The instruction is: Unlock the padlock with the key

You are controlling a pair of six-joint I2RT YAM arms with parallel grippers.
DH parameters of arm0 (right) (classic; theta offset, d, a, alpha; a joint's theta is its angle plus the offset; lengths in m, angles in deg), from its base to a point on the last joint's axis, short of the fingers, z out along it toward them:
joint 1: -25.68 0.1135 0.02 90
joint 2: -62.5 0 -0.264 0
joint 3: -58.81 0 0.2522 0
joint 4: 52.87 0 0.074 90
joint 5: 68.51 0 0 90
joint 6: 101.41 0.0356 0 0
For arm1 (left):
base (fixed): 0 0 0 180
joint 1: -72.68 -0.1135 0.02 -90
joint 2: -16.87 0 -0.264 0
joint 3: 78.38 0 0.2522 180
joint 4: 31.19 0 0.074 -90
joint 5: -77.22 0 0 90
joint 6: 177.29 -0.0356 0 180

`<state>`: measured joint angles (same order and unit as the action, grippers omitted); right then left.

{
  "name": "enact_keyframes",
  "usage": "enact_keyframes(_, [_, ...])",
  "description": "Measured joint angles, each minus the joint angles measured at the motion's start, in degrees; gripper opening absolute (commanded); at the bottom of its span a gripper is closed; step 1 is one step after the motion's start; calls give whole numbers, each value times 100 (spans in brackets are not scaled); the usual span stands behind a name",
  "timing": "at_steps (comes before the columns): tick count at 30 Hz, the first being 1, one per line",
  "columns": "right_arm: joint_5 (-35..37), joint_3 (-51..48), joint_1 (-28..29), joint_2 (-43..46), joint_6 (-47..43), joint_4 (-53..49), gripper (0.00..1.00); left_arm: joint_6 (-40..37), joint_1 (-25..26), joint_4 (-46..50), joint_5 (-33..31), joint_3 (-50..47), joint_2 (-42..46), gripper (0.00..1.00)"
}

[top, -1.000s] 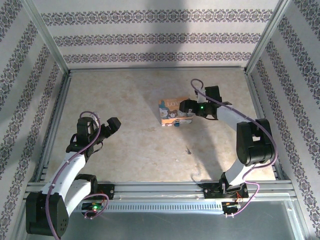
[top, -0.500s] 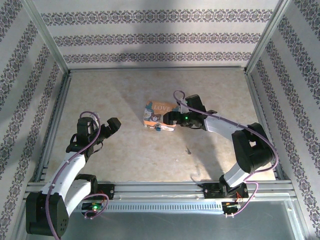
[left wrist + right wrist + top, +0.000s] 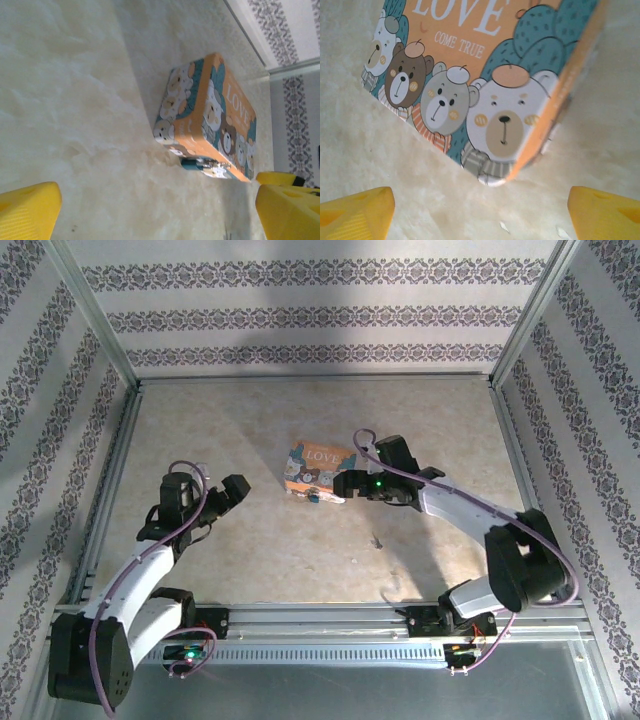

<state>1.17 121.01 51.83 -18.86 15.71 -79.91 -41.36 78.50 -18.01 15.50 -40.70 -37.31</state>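
Observation:
The orange-and-teal "LOVE" box (image 3: 318,466) lies mid-table. The small teal and silvery padlock (image 3: 318,497) hangs at its near side, and it also shows under the box's edge in the left wrist view (image 3: 201,164). The key (image 3: 377,538), a thin dark sliver, lies on the table nearer the arms, right of the box. My right gripper (image 3: 343,486) is at the box's right near corner, open, and its yellow fingers (image 3: 355,212) flank the lid's corner (image 3: 495,125) without touching it. Well left of the box, my left gripper (image 3: 218,492) stands open and empty, facing the box (image 3: 210,115).
Aluminium rails (image 3: 320,615) and patterned walls (image 3: 320,315) bound the beige table (image 3: 250,430). Purple cables (image 3: 150,560) run along both arms. Bare tabletop stretches between the left gripper and the box.
My right gripper has swept left and pushed the box leftward across the table, then settled by its near right corner. The left arm has shifted slightly toward the box.

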Motion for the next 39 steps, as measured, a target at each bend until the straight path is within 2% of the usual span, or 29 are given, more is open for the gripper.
enact_keyframes(8, [868, -166, 0, 1276, -315, -1722, 73, 70, 745, -295, -118, 35, -413, 99])
enact_keyframes(14, [1023, -909, 0, 1847, -238, -2363, 57, 85, 881, -553, -227, 153, -728, 99])
enact_keyframes(19, [968, -1309, -2, 1742, -116, -2420, 46, 87, 881, -634, -262, 162, -787, 99])
enact_keyframes(24, [826, -1486, -2, 1499, -4, -2227, 40, 85, 881, -634, -328, 162, -761, 99])
enact_keyframes(39, [540, -1628, -2, 1036, 144, -1613, 31, 83, 885, -632, -450, 162, -667, 100])
